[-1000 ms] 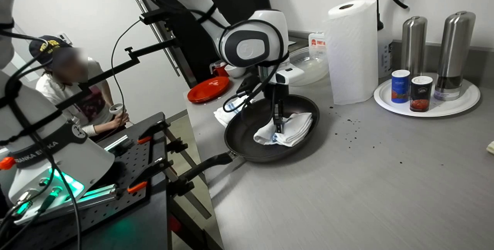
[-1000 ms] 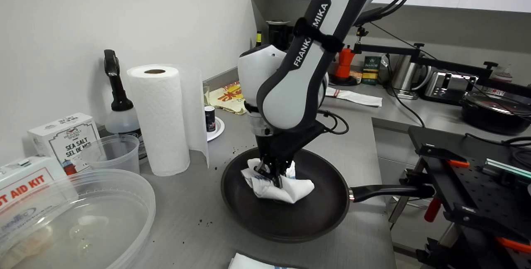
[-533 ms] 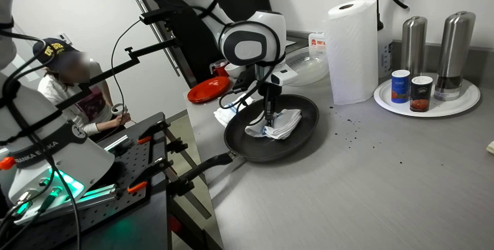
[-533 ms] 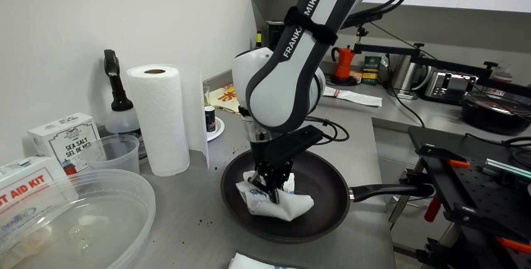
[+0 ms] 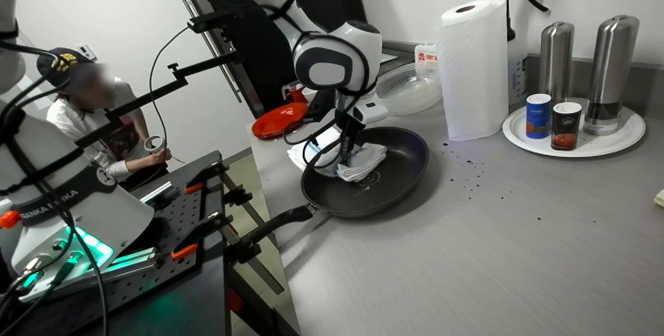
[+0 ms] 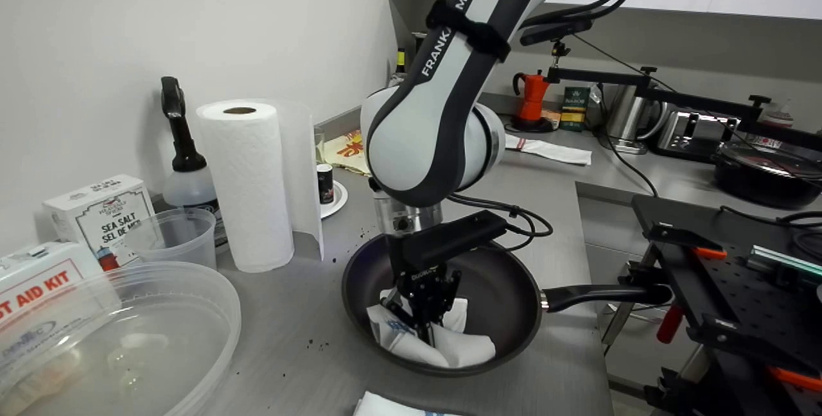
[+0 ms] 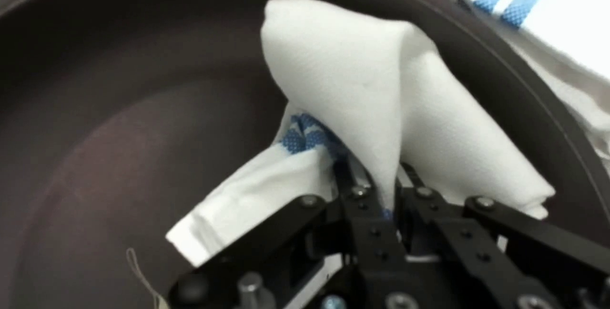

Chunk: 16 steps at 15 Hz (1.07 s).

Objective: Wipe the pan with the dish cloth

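The dark pan (image 5: 399, 167) sits on the grey counter, its black handle (image 6: 597, 296) reaching past the counter's edge. It also shows in an exterior view (image 6: 507, 287) and in the wrist view (image 7: 105, 75). The white dish cloth (image 7: 343, 56) with blue stripes lies bunched inside the pan, near the wall on the side of a second folded cloth. It shows in both exterior views (image 5: 367, 162) (image 6: 465, 348). My gripper (image 7: 374, 170) points down into the pan, shut on a pinched fold of the cloth. The fingertips are partly hidden by the cloth.
A second blue-striped white cloth (image 7: 562, 18) lies beside the pan (image 6: 395, 406). A paper towel roll (image 5: 473, 71), a clear plastic bowl (image 6: 212, 332), red plates (image 5: 280, 120) and a white plate (image 5: 630, 131) with shakers stand around. Dark crumbs (image 5: 469, 175) dot the counter.
My gripper has carried the cloth across the pan floor toward the wall next to the second cloth, uncovering the pan's middle. The grip has stayed shut and the pan has not visibly moved.
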Tool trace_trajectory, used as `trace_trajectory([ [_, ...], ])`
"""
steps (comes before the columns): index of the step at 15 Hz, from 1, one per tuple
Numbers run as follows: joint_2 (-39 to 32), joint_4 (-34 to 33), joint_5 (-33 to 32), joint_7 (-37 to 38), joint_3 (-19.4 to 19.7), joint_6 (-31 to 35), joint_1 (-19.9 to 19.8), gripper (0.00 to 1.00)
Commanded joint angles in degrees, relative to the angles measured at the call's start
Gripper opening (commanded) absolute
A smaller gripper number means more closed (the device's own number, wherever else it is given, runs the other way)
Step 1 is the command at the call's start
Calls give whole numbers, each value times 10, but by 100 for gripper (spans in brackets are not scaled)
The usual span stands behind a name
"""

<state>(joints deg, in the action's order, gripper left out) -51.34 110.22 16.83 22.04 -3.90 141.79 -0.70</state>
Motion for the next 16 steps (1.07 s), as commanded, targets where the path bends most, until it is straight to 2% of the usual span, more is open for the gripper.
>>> trace_trajectory([
  [1,-12,-6,45,-31,-24,-19,-19,3],
  [7,-5,-3,80,-47,-32,-26,-35,3],
  [11,5,-10,119,-85,-60,-77,-72,3],
  [16,42,5,160,-113,-63,-118,-92,3],
])
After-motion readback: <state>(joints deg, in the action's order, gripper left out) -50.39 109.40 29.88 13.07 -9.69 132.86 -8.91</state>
